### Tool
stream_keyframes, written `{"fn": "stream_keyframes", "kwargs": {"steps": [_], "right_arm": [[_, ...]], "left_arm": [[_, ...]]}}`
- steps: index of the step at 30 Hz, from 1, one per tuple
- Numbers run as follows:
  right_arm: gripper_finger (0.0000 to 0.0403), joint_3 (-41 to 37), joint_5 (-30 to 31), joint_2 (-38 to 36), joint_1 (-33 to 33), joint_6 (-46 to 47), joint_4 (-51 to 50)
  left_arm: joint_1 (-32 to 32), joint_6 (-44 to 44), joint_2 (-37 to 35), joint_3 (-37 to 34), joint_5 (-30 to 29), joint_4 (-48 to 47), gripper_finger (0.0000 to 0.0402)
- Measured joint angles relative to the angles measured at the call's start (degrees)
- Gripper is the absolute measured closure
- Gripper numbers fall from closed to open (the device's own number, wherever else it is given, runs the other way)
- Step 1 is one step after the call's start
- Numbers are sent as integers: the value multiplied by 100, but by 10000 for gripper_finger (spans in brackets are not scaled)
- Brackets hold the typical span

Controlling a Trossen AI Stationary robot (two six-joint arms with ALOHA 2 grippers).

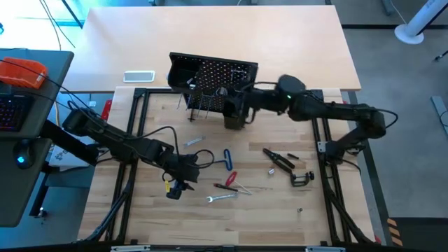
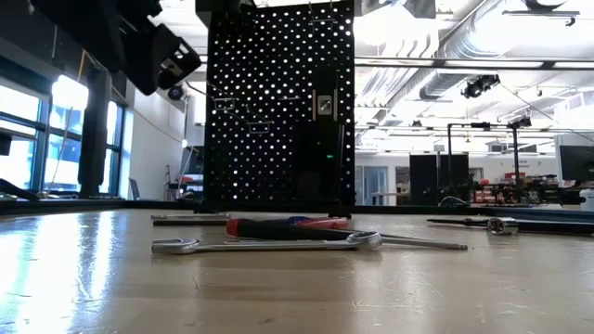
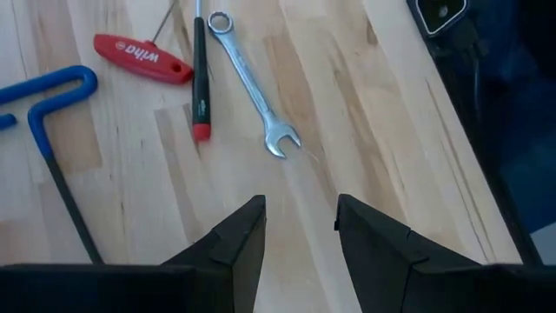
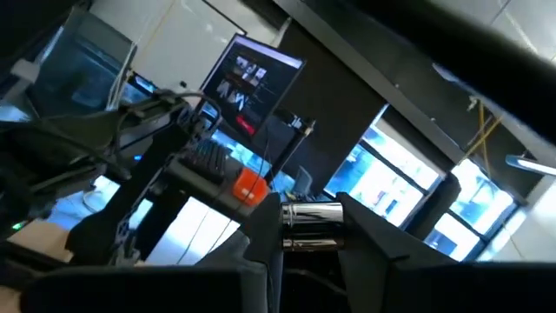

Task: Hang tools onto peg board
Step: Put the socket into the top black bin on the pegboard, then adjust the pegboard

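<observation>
Left gripper point(image 3: 300, 228): your fingers stand apart with bare wood between them and nothing held, hovering above the table's near-left part.
Room ahead: you have open table point(image 1: 266, 210) between your fingertips and the silver wrench point(image 3: 252, 80), which lies flat just beyond them.
Neighbours: beside the wrench lie a slim screwdriver point(image 3: 200, 74), a red-handled key point(image 3: 143, 58) and the blue T hex key point(image 3: 43, 104) (all apart from your fingers).
Right gripper point(image 4: 308, 228): up at the peg board point(image 1: 213, 82), fingers clamped on a shiny metal tool point(image 4: 308, 224).
Peg board: upright black perforated panel at the table's far edge, hooks on its face.
Right side: pliers point(image 1: 278, 159) and C-clamp point(image 1: 302, 178) lie well apart from you.
</observation>
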Motion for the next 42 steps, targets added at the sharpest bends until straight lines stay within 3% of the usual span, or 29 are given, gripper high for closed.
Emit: {"fn": "stream_keyframes", "kwargs": {"steps": [9, 20, 26, 42], "right_arm": [[329, 2000, -255, 1380, -297, -169, -1026], [329, 4385, -482, 2728, -612, 149, -2854], [328, 4894, -481, 3103, -611, 124, -3427], [260, 4919, -346, 3138, -672, 154, -3372]], "left_arm": [[1, -7, 0, 2, -335, 43, 266], [3, -28, 2, 2, -348, 21, 266], [3, -31, 2, 2, -375, 35, 266], [3, 19, 2, 2, -457, 42, 266]]}}
